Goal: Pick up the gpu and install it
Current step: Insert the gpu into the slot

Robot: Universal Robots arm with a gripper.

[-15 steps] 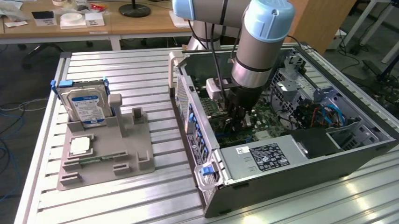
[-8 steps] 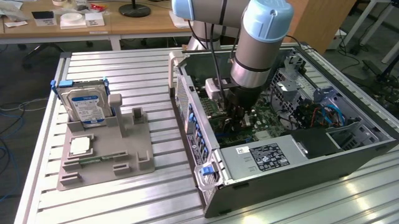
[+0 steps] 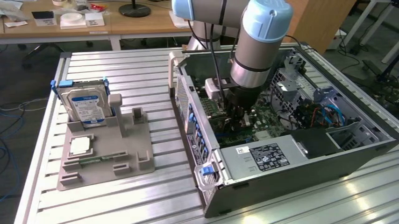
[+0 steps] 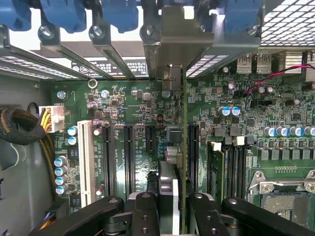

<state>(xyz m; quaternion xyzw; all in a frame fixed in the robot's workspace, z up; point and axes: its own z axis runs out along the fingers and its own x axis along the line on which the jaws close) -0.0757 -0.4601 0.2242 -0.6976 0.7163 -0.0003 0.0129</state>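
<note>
The open computer case (image 3: 349,135) lies on its side on the slatted metal counter (image 3: 124,196), and the arm reaches down into it over the green motherboard (image 4: 128,105). The tool (image 4: 172,209) is closed on the gpu (image 4: 173,162), which stands on edge between the fingers (image 4: 145,211), its pale metal bracket (image 4: 170,37) reaching up to the row of rear slot openings with blue clips (image 4: 74,14). The card stands right over the motherboard, in line with the long black expansion slots (image 4: 129,157); whether it is seated in one cannot be told. In the exterior view the tool (image 3: 236,114) is deep in the case, next to the grey power supply box (image 3: 265,158).

Inside the case, a sleeved cable bundle (image 4: 19,125) and a white connector (image 4: 55,118) lie at one side, and the empty processor socket (image 4: 285,196) at the other.

On the exterior view's left, well apart from the case, a grey parts holder (image 3: 106,154) carries an upright silver hard drive (image 3: 87,107), a processor chip (image 3: 81,146) and a small green memory stick (image 3: 93,161).
</note>
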